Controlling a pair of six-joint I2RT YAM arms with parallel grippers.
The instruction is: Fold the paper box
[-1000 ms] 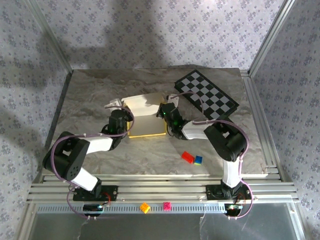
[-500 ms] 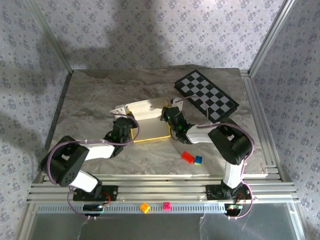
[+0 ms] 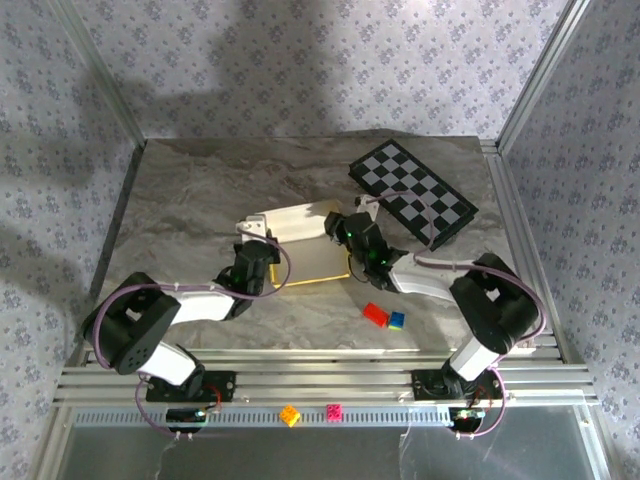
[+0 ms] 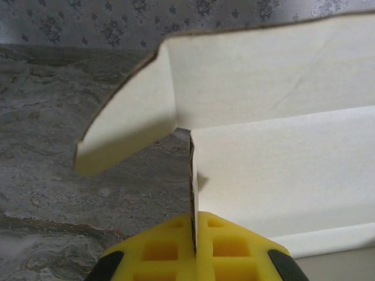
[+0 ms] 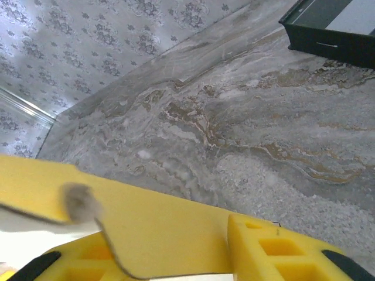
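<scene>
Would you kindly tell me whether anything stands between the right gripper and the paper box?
Nothing visible does. The right gripper is at the paper box, and a yellow panel of it lies between the parted jaws.

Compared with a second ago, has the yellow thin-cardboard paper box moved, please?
Yes: the paper box has shifted slightly towards the fixed red toy brick.

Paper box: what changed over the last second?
The paper box slid slightly right and toward the arm bases and now lies skewed. The left gripper went with it, jaws shut on the edge of a box wall. The right gripper opened its jaws, which now stand loosely either side of a yellow panel. The checkerboard mat, red brick and blue brick stayed put.
</scene>
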